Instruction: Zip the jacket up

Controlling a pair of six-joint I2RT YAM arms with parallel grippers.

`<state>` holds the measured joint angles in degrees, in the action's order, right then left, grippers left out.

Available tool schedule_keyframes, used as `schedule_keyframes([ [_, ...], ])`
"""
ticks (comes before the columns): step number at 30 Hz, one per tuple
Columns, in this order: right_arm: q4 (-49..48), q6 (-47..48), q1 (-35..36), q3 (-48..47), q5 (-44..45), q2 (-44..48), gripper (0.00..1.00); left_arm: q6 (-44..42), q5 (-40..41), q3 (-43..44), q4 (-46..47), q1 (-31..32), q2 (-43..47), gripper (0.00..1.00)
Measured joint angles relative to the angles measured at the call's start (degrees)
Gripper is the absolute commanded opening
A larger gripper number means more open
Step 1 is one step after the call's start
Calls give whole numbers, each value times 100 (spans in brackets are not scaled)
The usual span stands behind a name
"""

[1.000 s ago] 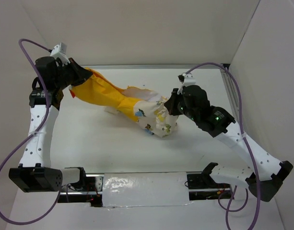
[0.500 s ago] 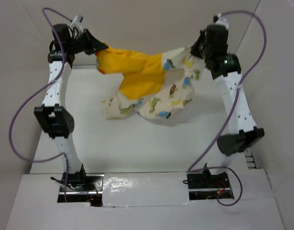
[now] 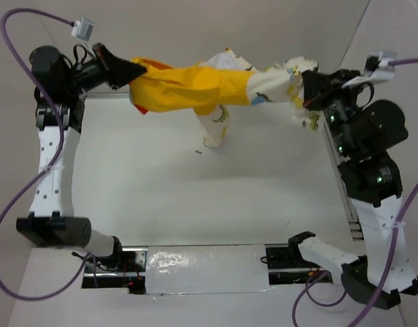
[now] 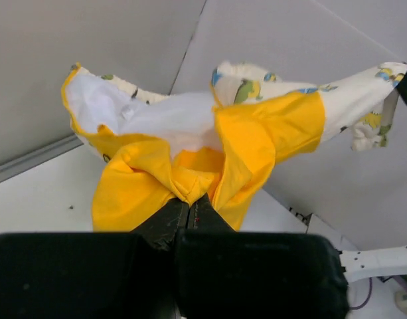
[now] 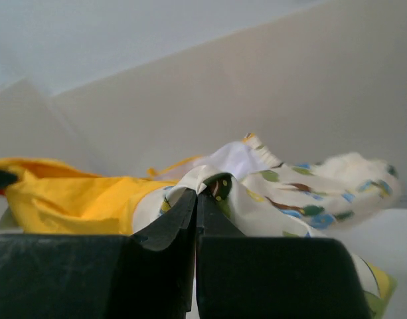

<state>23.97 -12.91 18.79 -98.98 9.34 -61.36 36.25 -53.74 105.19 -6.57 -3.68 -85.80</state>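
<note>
Top external: left gripper and right gripper hold jacket aloft

A small dark speck lies on the white table.

The jacket hangs in the air over the far side of the worktop, pulled into a roughly level band. One end is pinched in the left end effector, the other in the right end effector. Its left stretch is bunched orange-yellow. Its right end is cream with small blue, green and orange prints. A cream printed flap dangles from the middle.
</note>
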Motion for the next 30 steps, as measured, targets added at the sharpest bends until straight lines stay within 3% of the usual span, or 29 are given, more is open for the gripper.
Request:
schedule_keyframes([
  [5,-544,-378,1191,2315,-101,448,12,-461,313,-2074,249,13,1080,7],
  [7,-420,-610,1847,3084,-79,-13,17,-595,675,-2931,116,13,1097,19],
  [8,-293,-719,2238,3331,-107,-396,27,-614,938,-3305,-35,11,1012,32],
  [9,-155,-813,2629,3497,-74,-835,38,-590,1252,-3735,-205,0,955,37],
  [10,31,-885,3069,3622,46,-1220,47,-586,1515,-4109,-413,-26,931,48],
  [11,310,-922,3598,3659,286,-1534,75,-564,1764,-4452,-691,-72,955,99],
  [12,527,-988,4151,3659,470,-1714,85,-507,2006,-4712,-933,-122,1034,99],
  [14,831,-984,5082,3541,772,-1753,91,-382,2411,-4885,-1362,-221,1322,99],
  [16,874,-986,5421,3265,866,-1591,93,-323,2612,-4750,-1478,-299,1703,99],
  [18,739,-1016,5211,3088,903,-1303,94,-323,2673,-4422,-1467,-310,2046,99],
  [22,522,-1305,3807,3093,629,-778,100,-310,2531,-4227,-1137,-291,2592,99],
  [26,446,-1631,2295,3241,247,-927,100,-269,2041,-5213,-669,-98,2889,99],
  [30,437,-1869,1069,3235,-125,-1886,100,-131,1635,-6304,-420,402,2544,99],
])
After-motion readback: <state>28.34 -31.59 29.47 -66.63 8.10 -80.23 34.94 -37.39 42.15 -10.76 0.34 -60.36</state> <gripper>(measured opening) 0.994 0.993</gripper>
